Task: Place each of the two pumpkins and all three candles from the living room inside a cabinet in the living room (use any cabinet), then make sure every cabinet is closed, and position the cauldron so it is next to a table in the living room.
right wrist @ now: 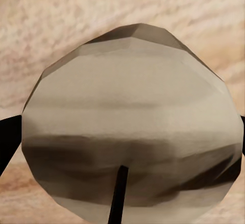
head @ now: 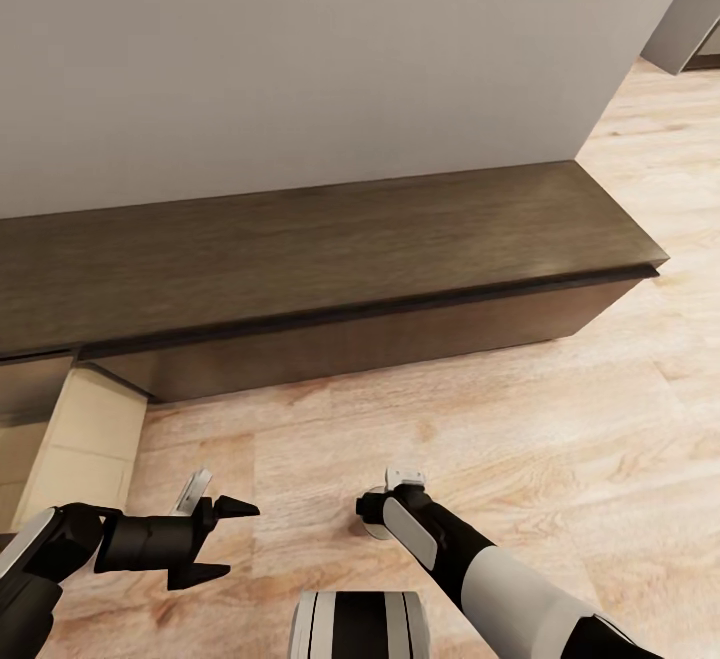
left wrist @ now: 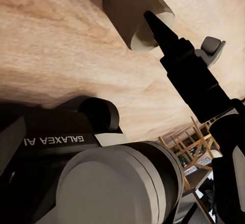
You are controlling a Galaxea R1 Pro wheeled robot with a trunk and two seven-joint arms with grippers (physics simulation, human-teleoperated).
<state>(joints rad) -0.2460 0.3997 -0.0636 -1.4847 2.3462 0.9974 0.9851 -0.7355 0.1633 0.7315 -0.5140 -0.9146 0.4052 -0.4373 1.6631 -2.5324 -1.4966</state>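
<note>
We note a left arm (head: 60, 544) clad in matte black with a grey forearm panel, ending in a left gripper (head: 225, 539) of pointed black fingers; the right arm (head: 500, 579) shows white and black segments; white lettering "GALAXEA" marks a black housing (left wrist: 56, 141).

open drawer (head: 75, 439) cropped by frame edge

Pale wood floor (head: 480, 419) runs across the lower frame and off to the right. The cabinet (head: 330, 249) sits on it, long, low and dark brown, back against the grey wall. At the left, a drawer (head: 85, 439) is pulled out over the boards, pale inside. Near the bottom, there is a candle (head: 378, 522); whether it touches the floor is unclear.
</note>
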